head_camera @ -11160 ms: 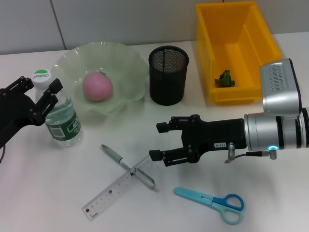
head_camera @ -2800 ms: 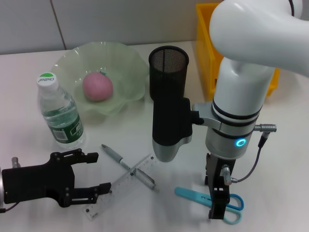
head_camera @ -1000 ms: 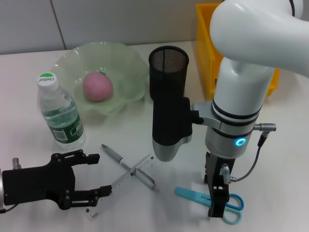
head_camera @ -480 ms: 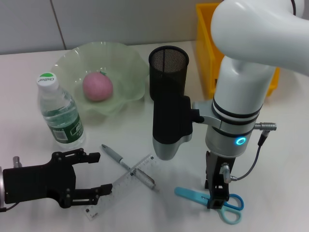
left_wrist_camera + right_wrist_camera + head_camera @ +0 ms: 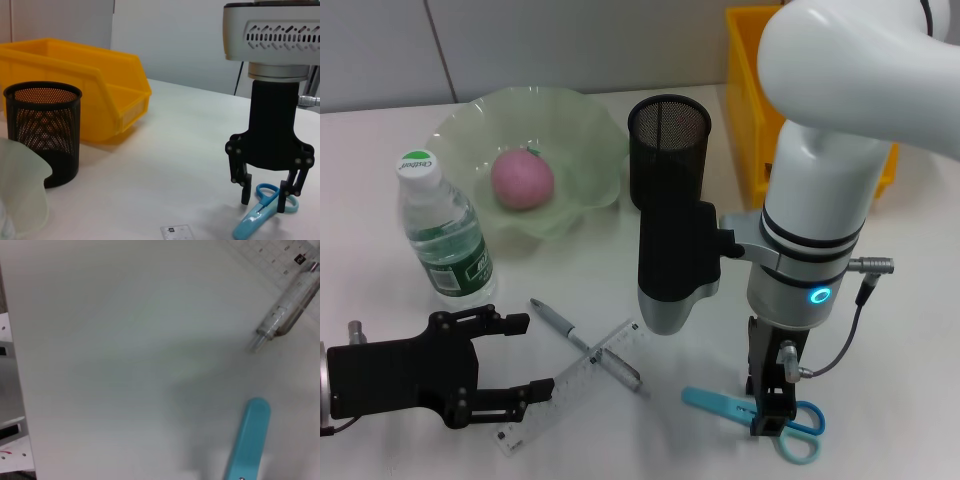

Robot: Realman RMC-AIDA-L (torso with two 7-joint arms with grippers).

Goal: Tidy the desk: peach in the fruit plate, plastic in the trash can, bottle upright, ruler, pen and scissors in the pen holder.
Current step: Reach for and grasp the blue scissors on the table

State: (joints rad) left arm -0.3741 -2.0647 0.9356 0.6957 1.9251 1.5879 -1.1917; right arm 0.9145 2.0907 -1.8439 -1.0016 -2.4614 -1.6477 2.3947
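My right gripper [image 5: 767, 418] points straight down, part open, its fingers astride the blue scissors [image 5: 730, 406] near the handles; the left wrist view shows that gripper [image 5: 265, 196] straddling the scissors [image 5: 257, 215]. My left gripper [image 5: 520, 358] lies low and open at the transparent ruler's [image 5: 575, 378] near end, its lower finger at the ruler's edge. A grey pen [image 5: 582, 343] lies across the ruler. The pink peach [image 5: 523, 180] sits in the green fruit plate [image 5: 590, 140]. The bottle [image 5: 442, 235] stands upright. The black mesh pen holder [image 5: 668, 150] stands behind. The plastic is hidden.
The yellow trash can [image 5: 745, 90] stands at the back right, mostly hidden by my right arm's white body. In the left wrist view the pen holder [image 5: 42, 130] stands beside the yellow can [image 5: 85, 85]. Bare table lies between the ruler and the scissors.
Over eleven seconds the left gripper left the bottle and came down to the ruler; the right arm swung upright over the scissors. In the last second its fingers closed partway.
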